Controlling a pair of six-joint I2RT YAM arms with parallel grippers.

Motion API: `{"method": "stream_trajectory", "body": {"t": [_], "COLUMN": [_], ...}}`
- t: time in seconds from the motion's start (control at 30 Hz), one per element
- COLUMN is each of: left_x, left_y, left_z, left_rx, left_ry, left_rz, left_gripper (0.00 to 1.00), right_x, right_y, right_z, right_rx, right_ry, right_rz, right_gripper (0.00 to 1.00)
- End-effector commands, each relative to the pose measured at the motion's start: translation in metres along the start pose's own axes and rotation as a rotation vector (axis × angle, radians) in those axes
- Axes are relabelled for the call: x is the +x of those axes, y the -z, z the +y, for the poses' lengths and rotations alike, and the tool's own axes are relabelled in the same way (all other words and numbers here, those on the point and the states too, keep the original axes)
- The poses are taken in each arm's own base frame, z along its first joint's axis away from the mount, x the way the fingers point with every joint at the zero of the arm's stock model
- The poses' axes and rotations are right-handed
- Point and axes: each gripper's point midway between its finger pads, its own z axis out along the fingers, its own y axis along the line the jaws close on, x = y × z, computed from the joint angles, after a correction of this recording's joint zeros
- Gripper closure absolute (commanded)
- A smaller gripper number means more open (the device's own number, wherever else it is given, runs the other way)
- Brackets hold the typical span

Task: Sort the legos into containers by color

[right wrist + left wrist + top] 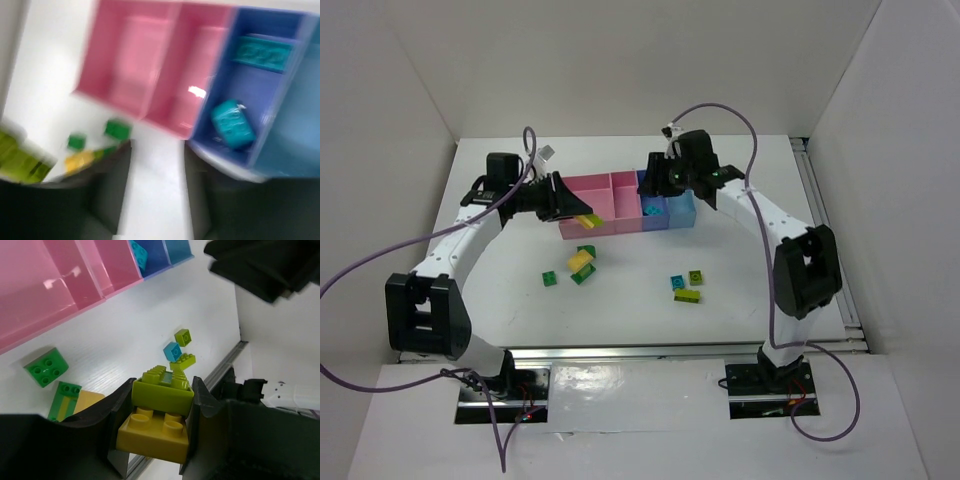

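Bins: row of four joined open rectangular plastic bins (592, 192) at the far middle of the white table (750, 270); from the left, two pink bins, one blue-violet bin (654, 213), one light blue bin (683, 211).
Left gripper: left gripper (159, 412) clenched on a lime-and-yellow stack of two studded plastic bricks (162, 392), lime brick on top of yellow, with the black fingers (202, 397) pressing on both sides.
Held stack, place: off the table, at the near left corner of the row, overlapping the front edge of the leftmost pink bin in the top view.
Right gripper: right gripper (157, 152) above the blue-violet bin in the top view; jaws apart, only white table showing between them, nothing grasped. Its wrist view is blurred.
Blue-violet bin, contents: two cyan studded bricks, a tilted cyan brick (232, 123) toward the near end and a flat cyan brick (263, 52) at the far end.
Loose bricks, left group: on the table in front of the pink bins; dark green brick (587, 250) touching a yellow brick (581, 261), a second green brick (582, 277) just beside them, a small green brick (550, 279) slightly apart to the left.
Loose bricks, right group: on the table in front of the blue bins; loose cyan brick (677, 283), lime square brick (696, 277) and lime long brick (686, 296), close together.
Groups: well apart from each other.
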Motion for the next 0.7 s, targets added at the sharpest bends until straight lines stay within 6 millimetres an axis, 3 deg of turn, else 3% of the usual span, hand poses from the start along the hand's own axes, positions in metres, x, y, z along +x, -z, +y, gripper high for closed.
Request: {"method": "stream_trajectory", "body": {"t": [0.0,0.1,0.13,0.23,0.47,0.57,0.67], "left_x": [-0.004,0.002,0.004,0.010,0.009,0.011,0.013], "left_y": [-0.001,-0.004,-0.004,0.002,0.008,0.008,0.009], "left_z": [-0.019,-0.026,-0.023,-0.043,-0.055,-0.055,-0.055], "left_rx": [0.126,0.207,0.229,0.371,0.448,0.458,0.458], "left_ry": [-0.059,-0.061,-0.053,-0.077,-0.120,-0.121,-0.121], "left_rz": [0.039,0.073,0.081,0.111,0.115,0.119,0.119], "left_gripper": [1.00,1.00,1.00,1.00,1.00,1.00,1.00], "right_x": [0.002,0.030,0.034,0.047,0.060,0.059,0.053], "right_y": [0.050,0.068,0.070,0.075,0.074,0.070,0.071], "right_z": [0.080,0.107,0.113,0.132,0.157,0.163,0.169], "right_rx": [-0.436,-0.643,-0.671,-0.782,-0.934,-0.955,-0.987], "right_ry": [0.123,0.145,0.151,0.174,0.203,0.196,0.186], "right_rz": [-0.016,0.052,0.066,0.126,0.204,0.202,0.189], "right_gripper": [0.41,0.17,0.13,0.08,0.08,0.14,0.31]}}
